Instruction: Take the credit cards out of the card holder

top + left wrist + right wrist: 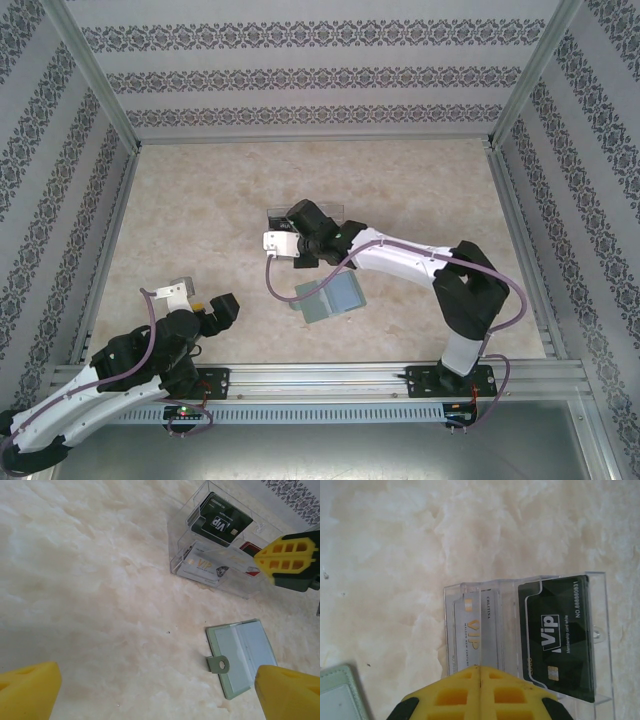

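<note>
Near the open card holder (241,657), a clear tray (510,587) holds cards (555,635), partly hidden by closed right jaws; left jaws apart.

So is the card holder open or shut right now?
Open: the card holder lies spread flat, pale inside facing up, clasp tab sticking out unfastened.

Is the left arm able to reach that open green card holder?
Probably yes: the left gripper is open, and only bare table lies between it and the card holder. The right gripper is by the clear tray.
</note>
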